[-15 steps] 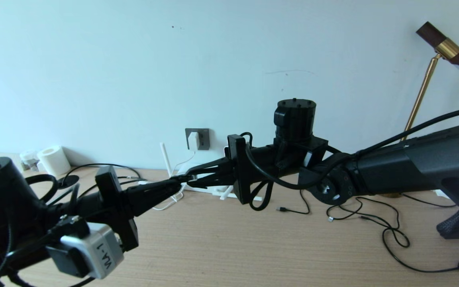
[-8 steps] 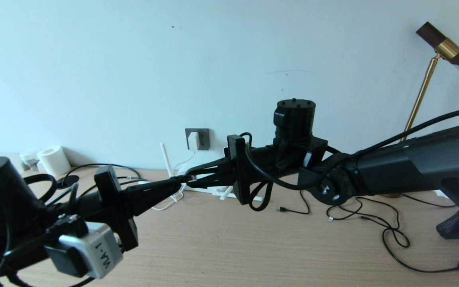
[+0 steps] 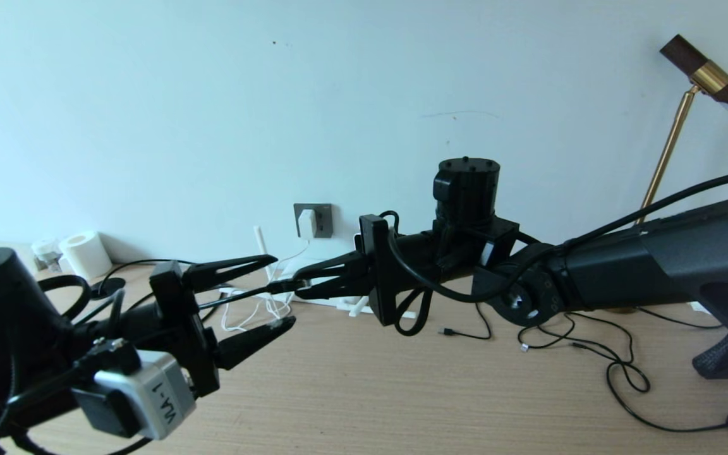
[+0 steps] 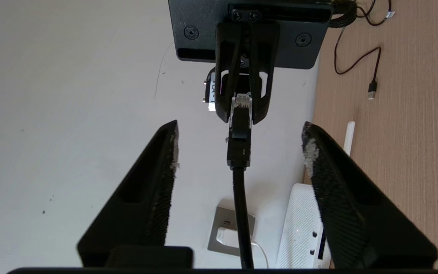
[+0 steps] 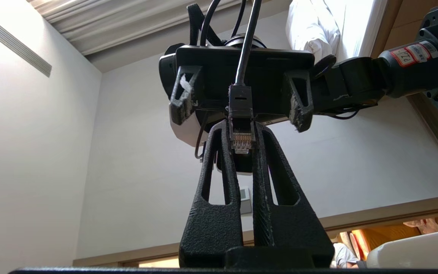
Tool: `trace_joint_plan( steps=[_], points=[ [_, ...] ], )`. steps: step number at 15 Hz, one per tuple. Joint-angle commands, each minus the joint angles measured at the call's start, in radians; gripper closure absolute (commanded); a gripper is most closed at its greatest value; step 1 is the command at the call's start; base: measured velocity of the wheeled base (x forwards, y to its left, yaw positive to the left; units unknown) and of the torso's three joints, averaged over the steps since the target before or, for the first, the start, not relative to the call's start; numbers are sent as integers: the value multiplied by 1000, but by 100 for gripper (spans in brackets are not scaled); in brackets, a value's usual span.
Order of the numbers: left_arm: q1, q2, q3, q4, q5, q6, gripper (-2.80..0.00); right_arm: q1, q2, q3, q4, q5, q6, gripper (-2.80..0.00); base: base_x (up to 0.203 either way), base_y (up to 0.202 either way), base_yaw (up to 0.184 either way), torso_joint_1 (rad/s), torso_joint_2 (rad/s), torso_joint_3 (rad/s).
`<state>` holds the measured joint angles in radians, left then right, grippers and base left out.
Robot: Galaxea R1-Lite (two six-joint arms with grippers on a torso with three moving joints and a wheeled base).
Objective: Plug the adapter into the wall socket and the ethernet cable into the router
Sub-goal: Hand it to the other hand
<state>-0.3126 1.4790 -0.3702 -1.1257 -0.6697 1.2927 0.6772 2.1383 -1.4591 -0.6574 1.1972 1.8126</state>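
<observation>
My right tool [image 3: 299,287] is pinched tight on the clear clip plug of the ethernet cable [image 4: 242,205], holding it in the air above the table [image 3: 402,392]. My left tool [image 3: 275,291] faces it nose to nose with its fingers [image 4: 150,190] spread wide on either side of the cable, touching nothing; the black lead runs straight between them without contact and carries on back past my left wrist. In the right wrist view the plug's contacts sit just between the two closed fingers [image 5: 211,213].

Beyond the tips of both tools, against the wall, the wall socket [image 3: 313,220] already carries the adapter [image 3: 306,222], seated in the plate, with its thin white cord [image 3: 256,313] dropping and coiling on the table under my left tool. The router [image 4: 302,228] lies flat just beside the socket, below and behind my right tool, one white antenna [image 3: 261,253] standing up near it; I can see dark port slots along its edge, and the cable plug is well apart from them.

Past my right wrist, thin black USB leads [image 3: 591,354] trail loosely over the wood-grain table. Far off behind my left arm sits a paper roll [image 3: 86,253] against the pale wall. A brass lamp stem [image 3: 667,151] leans in the corner beyond my right arm.
</observation>
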Motion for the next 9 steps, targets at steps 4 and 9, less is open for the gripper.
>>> trace_joint_plan(
  steps=[4,9],
  points=[
    [1,11,-1,-6,-4,7,-280,10,-5,3,-3,8,10,0,0,0,0,0,0,0],
    [6,6,5,-6,-4,5,-280,13,-3,8,-4,7,10,0,0,0,0,0,0,0]
  ],
)
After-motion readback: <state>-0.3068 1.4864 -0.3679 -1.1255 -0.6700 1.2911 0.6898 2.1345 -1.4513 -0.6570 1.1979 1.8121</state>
